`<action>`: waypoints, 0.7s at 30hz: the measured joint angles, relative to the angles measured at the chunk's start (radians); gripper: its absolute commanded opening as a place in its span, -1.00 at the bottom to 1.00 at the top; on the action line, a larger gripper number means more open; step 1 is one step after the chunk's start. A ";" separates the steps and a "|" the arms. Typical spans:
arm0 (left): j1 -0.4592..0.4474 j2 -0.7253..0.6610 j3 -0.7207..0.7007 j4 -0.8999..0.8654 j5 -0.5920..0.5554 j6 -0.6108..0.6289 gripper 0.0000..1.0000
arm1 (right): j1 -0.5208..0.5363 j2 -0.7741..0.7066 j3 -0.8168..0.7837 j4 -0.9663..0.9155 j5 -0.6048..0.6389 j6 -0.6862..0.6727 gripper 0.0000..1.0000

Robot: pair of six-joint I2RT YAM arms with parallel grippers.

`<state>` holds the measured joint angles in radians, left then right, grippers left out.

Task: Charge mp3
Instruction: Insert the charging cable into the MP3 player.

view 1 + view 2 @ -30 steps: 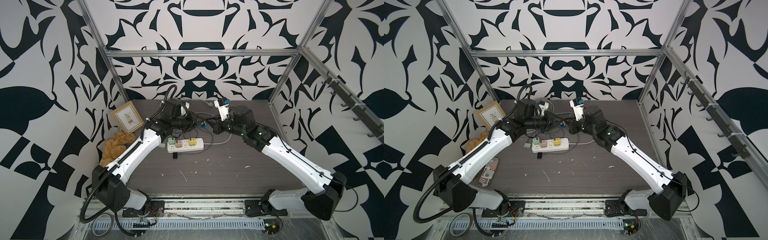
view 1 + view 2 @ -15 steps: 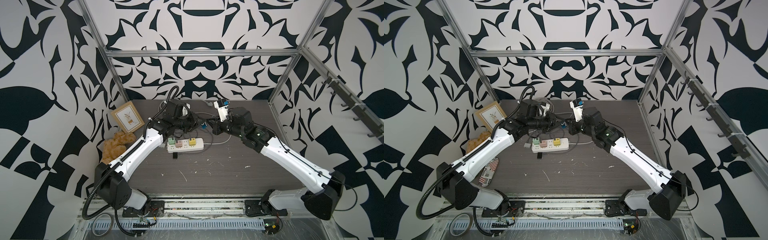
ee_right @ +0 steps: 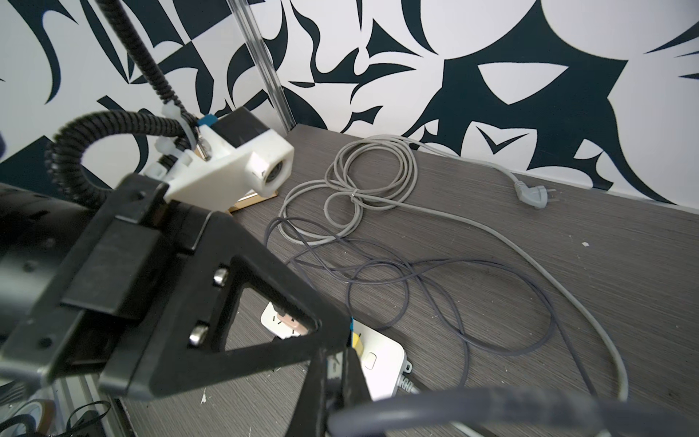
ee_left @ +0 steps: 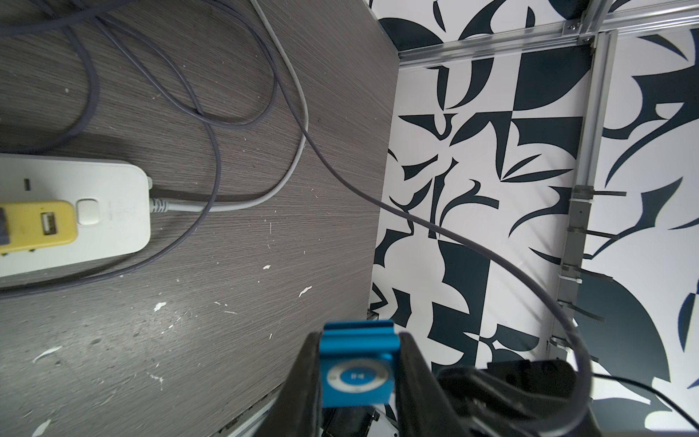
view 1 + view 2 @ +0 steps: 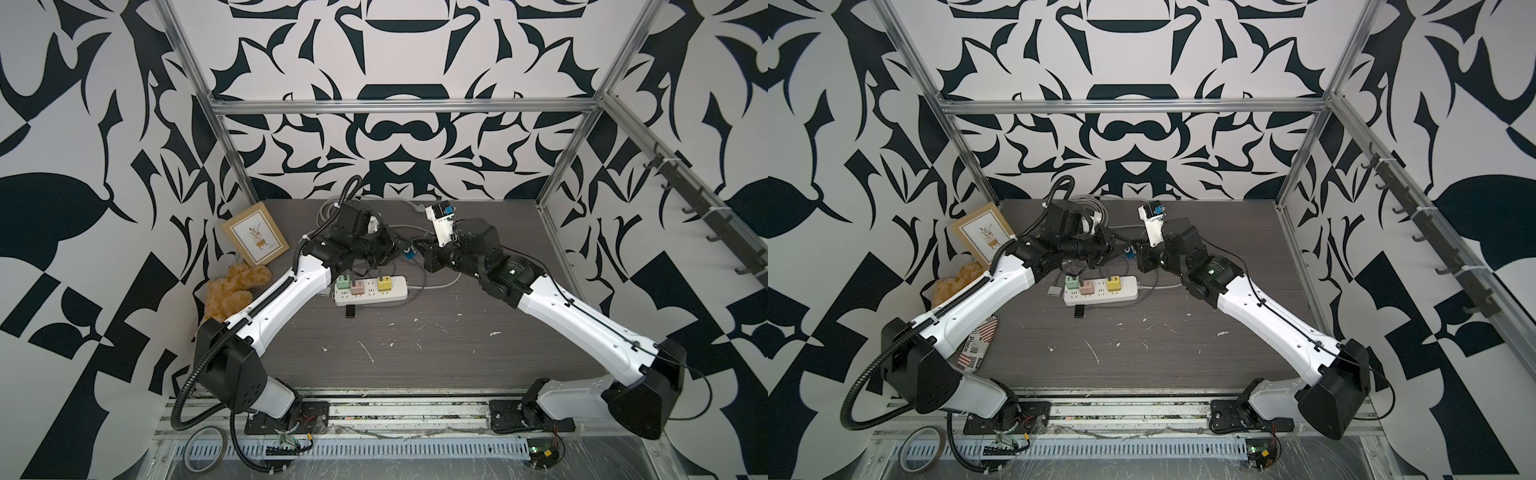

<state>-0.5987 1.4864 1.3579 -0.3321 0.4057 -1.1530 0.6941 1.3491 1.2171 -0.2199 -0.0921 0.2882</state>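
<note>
1. Nearest edge: a tape roll lies by the left arm's base, below the tabletop.
2. Mid-table: a small black device lies just in front of the white power strip. The strip carries a green charger cube, a pink charger cube and a yellow charger cube.
3. Left gripper: clamped on the mp3, with one finger on each side edge. The control ring faces the wrist camera.
4. The mp3 is held clear of the tabletop, behind the strip's right end. In both top views it sits between the two grippers.
5. Right gripper: fingers are together. It appears to pinch the dark grey cable, but the contact point is blurred.
6. The dark grey cable lies in loose loops on the table behind the strip.
7. Far left: a teddy bear lies in front of a picture frame that leans on the wall.
8. Back wall: a light grey power cord lies coiled, its plug resting on the table.
</note>
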 measured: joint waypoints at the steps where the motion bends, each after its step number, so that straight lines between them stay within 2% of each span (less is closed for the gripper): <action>1: 0.000 0.000 -0.001 0.005 0.000 0.000 -1.00 | -0.009 -0.002 -0.005 0.010 -0.018 0.004 -1.00; 10: 0.000 -0.050 -0.105 0.157 -0.002 -0.004 -1.00 | -0.069 -0.002 -0.009 0.032 -0.165 0.047 -1.00; 21: 0.000 -0.059 -0.125 0.224 0.001 -0.007 -1.00 | -0.080 -0.011 -0.015 0.056 -0.182 0.085 -1.00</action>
<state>-0.5987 1.4277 1.2327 -0.1085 0.4065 -1.1603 0.6144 1.3380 1.2022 -0.1638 -0.2741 0.3733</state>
